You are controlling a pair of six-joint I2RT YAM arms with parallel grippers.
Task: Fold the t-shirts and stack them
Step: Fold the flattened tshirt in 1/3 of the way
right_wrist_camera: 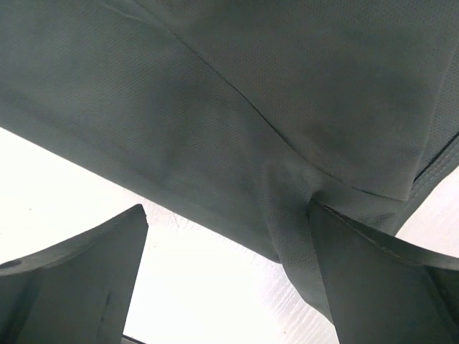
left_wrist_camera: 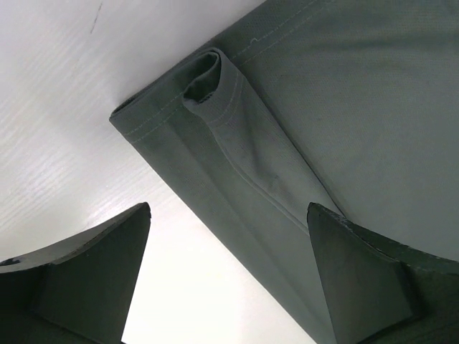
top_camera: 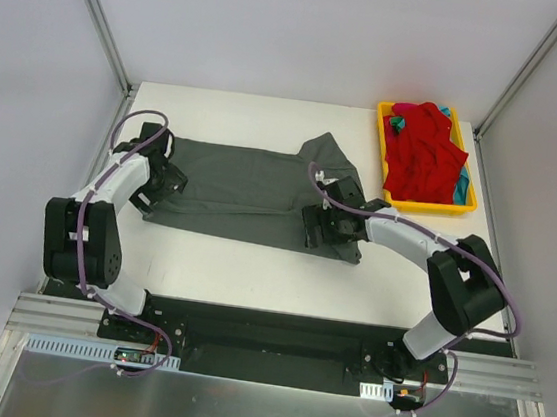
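A dark charcoal t-shirt (top_camera: 250, 190) lies spread across the white table. My left gripper (top_camera: 166, 182) sits low at its left edge, open. In the left wrist view (left_wrist_camera: 229, 209) the shirt's folded hem (left_wrist_camera: 215, 93) runs between the jaws, with one finger (left_wrist_camera: 358, 272) over the cloth and the other over bare table. My right gripper (top_camera: 323, 224) is open at the shirt's near right corner. In the right wrist view (right_wrist_camera: 226, 209) one finger (right_wrist_camera: 366, 279) touches a cloth crease (right_wrist_camera: 294, 208). A red t-shirt (top_camera: 422, 149) lies in the tray, with teal cloth (top_camera: 397, 123) peeking out beside it.
A yellow plastic tray (top_camera: 468, 205) stands at the back right corner of the table (top_camera: 251, 271). Grey walls with metal posts (top_camera: 99, 17) close in the sides and back. The arm bases sit on a black plate (top_camera: 264, 333) at the near edge.
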